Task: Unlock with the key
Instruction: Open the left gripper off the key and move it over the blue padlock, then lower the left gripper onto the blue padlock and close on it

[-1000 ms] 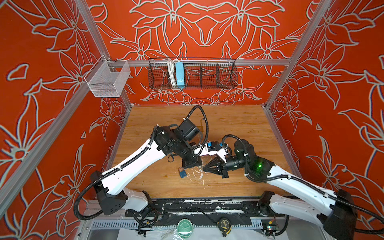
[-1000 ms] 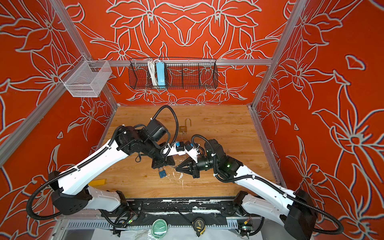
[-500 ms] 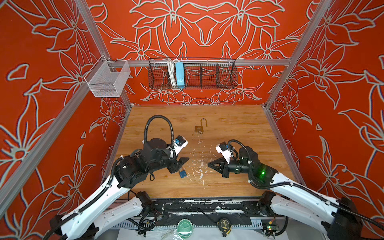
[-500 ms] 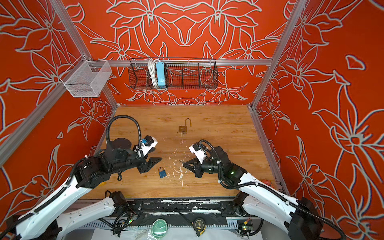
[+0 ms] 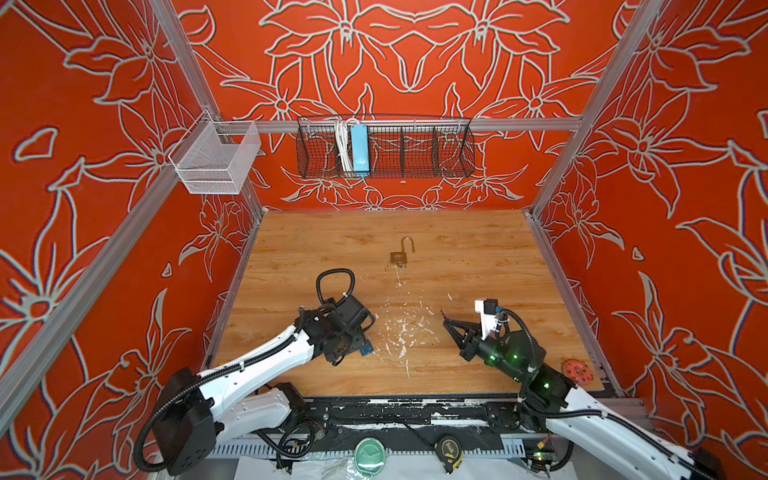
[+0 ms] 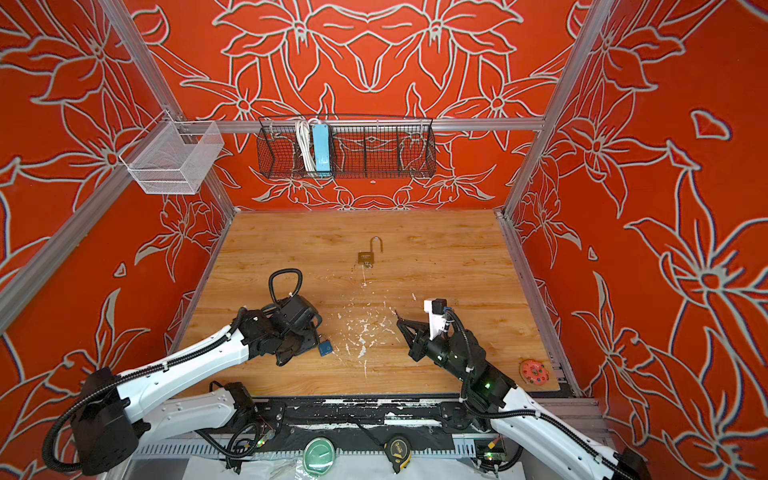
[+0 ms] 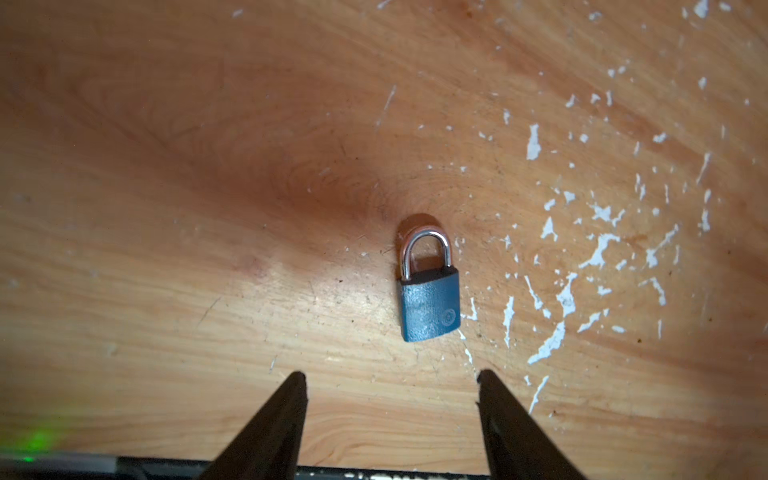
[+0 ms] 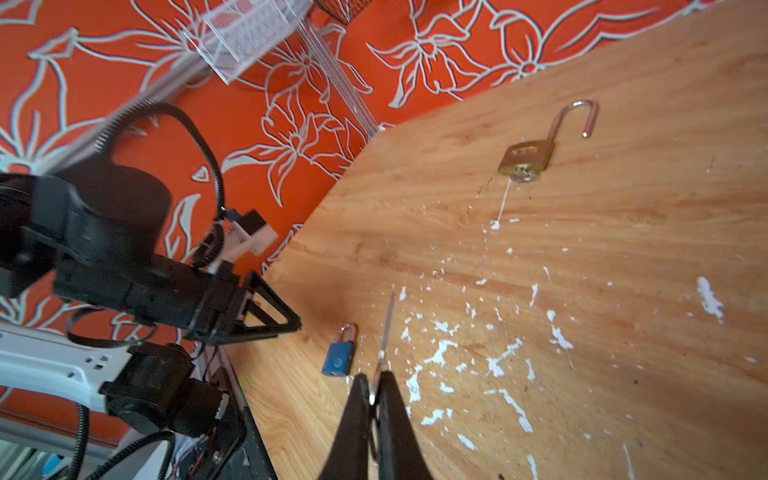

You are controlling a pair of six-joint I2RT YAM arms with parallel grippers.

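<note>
Firstly, blue padlock (image 7: 430, 305): shackle closed, flat on tabletop (image 7: 166, 166), front left of middle.
Key (image 8: 386, 328): clamped in right fingers (image 8: 392, 403), well right of blue padlock.
Left fingers (image 7: 286, 411): spread, empty, just short of blue padlock.
Brass padlock (image 5: 398, 257): shackle open, well behind.

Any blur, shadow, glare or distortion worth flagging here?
Left wrist view: a dark shadow on the table by the shackle of the blue padlock, pale glare beside it, green glow in one corner. Right wrist view: the left arm is smeared, the table edge bows; the key and brass padlock are sharp. Both top views: even light, crisp.
</note>
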